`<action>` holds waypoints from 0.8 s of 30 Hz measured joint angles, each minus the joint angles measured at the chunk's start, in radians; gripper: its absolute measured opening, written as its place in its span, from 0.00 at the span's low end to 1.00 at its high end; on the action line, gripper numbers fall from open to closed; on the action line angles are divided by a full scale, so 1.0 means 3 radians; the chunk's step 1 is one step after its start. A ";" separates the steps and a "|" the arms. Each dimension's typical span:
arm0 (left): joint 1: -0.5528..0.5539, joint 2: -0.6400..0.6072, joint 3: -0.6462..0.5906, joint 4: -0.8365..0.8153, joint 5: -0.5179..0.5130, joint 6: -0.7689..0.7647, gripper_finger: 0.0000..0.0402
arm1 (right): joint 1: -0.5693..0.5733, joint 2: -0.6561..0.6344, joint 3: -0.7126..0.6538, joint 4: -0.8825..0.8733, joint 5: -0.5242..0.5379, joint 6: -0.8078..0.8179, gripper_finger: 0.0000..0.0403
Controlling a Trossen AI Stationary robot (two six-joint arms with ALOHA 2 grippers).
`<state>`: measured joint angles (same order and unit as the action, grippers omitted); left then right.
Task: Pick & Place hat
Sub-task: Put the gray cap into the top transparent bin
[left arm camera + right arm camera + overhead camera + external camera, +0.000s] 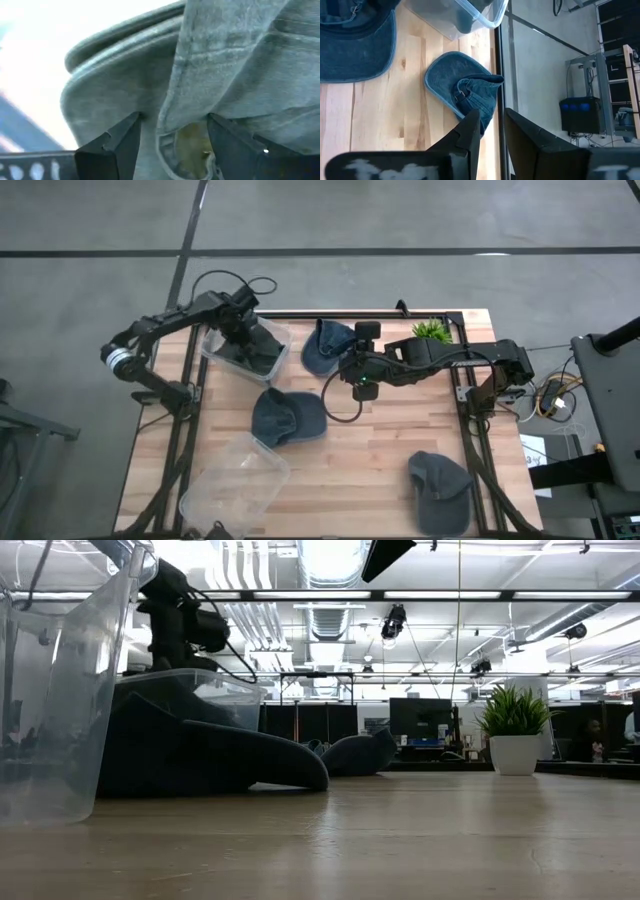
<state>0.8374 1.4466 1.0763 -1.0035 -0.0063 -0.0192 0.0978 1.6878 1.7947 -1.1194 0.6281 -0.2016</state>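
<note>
Fingers [117, 145] on the left gripper [173, 120] stand wide apart in the left wrist view. A fold of the hat [240, 65] hangs between them. I do not think they pinch it.

From the high view, I see that hat down in the bin [213, 348], far from the plant [432, 330] on the left arm's side. The left gripper is over the bin. The right gripper [347, 363] hangs close to the plant, just beside a second hat [322, 348]. A third hat [288, 418] lies farther from the plant, out on the table [380, 450].

In the low view, the plant is far back. The bin and the left gripper show well off to one side of it, and the second hat sits between them.

My right wrist view shows the right fingers only a small gap apart, with nothing in them. The second hat lies just past their tips, by the table's edge.

What could go wrong? If I lift the left arm now, the loose fold may catch on a finger and pull the hat back out. On the right, such a narrow gap may just push the second hat along. It is close to the edge, so it could slide off.
</note>
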 joint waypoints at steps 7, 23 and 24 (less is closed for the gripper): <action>-0.0079 -0.0311 0.0420 -0.0296 -0.0084 -0.0042 0.55 | 0.0000 0.0000 0.0000 -0.0003 0.0000 -0.0001 0.20; -0.0084 -0.0103 0.0415 -0.0887 0.0419 -0.0065 0.55 | 0.0000 0.0000 0.0000 -0.0003 0.0001 -0.0050 0.20; -0.0084 -0.0036 0.0398 -0.0869 0.0425 -0.0049 0.55 | 0.0001 0.0000 0.0000 -0.0003 0.0000 -0.0050 0.20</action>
<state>0.8124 1.4357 1.1957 -1.2641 0.1211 -0.0340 0.0982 1.6878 1.7947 -1.1202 0.6281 -0.2165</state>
